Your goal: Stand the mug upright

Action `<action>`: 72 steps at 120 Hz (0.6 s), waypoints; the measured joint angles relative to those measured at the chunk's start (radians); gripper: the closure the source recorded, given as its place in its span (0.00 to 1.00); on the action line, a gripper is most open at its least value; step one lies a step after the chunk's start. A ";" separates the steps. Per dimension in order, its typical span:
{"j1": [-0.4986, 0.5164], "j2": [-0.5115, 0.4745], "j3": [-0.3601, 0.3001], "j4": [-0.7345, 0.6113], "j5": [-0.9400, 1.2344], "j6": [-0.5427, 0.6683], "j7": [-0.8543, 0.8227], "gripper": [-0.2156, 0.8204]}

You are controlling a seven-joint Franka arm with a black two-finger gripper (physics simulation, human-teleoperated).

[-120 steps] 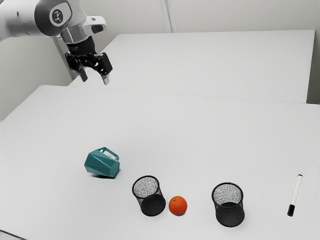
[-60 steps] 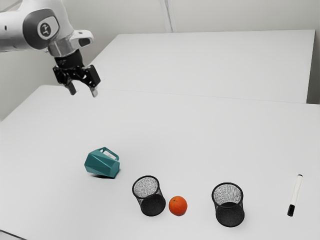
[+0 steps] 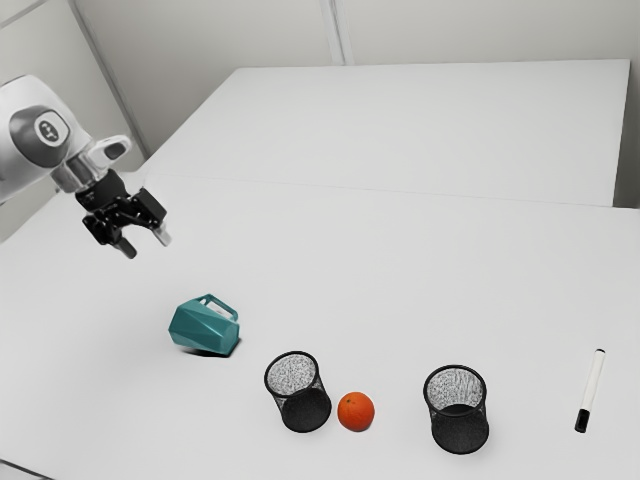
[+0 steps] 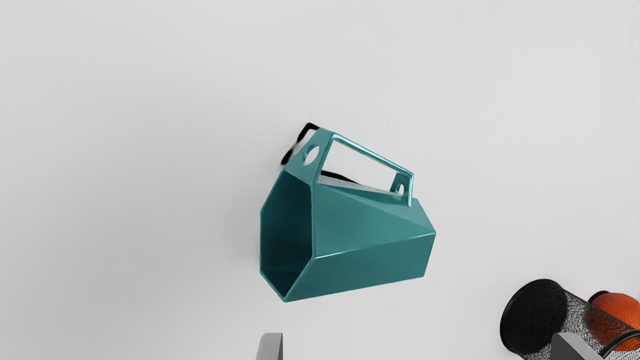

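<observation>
Pale walls (image 3: 230, 30) stand behind the white tabletop (image 3: 400, 270). The arm (image 3: 35, 130) has swung down towards the tabletop's edge at the exterior view's left, bringing its gripper (image 3: 146, 245), released and empty, closer to the mug (image 3: 205, 328), so the approach seems under way. The mug lies on its side nearer that edge than the mesh bins (image 3: 304, 410) and orange (image 3: 356, 412), still needing to be righted
</observation>
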 joint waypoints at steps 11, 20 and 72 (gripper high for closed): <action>0.026 0.007 0.000 -0.051 -0.064 0.038 0.063 0.23; 0.043 0.017 0.002 -0.088 -0.115 0.065 0.116 0.23; 0.110 0.126 0.003 -0.187 -0.318 0.150 0.397 0.23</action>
